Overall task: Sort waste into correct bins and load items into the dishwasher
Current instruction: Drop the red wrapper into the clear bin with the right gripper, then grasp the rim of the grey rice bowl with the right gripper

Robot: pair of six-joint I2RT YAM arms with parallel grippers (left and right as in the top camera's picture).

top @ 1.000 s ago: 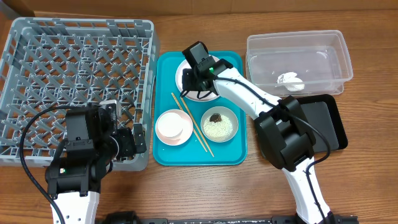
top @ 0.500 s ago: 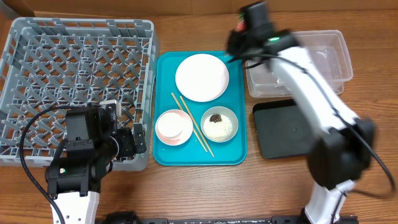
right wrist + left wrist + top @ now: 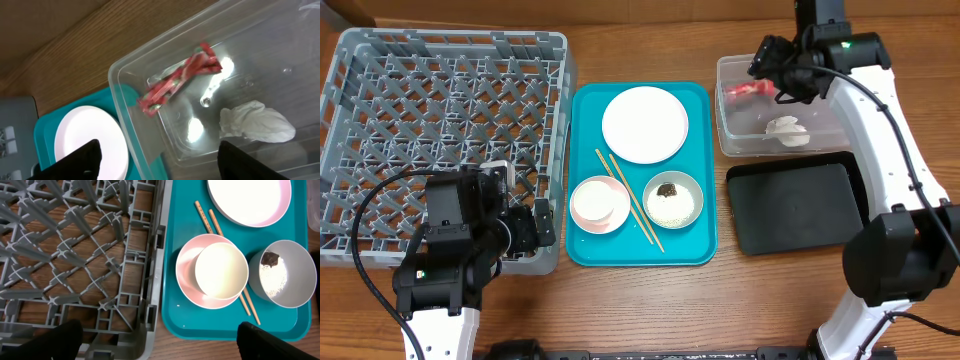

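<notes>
red wrapper (image 3: 179, 79) lies along tub's (image 3: 280, 60) length

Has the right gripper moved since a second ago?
Yes: from over the white plate, the right gripper swung right, now above the clear tub that contains the red wrapper.

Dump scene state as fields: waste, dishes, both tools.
waste binned: red shiny snack wrapper and crumpled white tissue, apart, inside clear rectangular plastic tub
black rectangular plastic tray: nothing on it
teal serving tray: round white plate; small white cup inside pinkish-white bowl; thin wooden chopsticks; pale greenish-white bowl with white rice grains, dark-brown scrap
grey plastic dish rack: no dishes visible
right tool: open over tub, holding nothing
left tool: open, holding nothing, over rack's edge
</notes>
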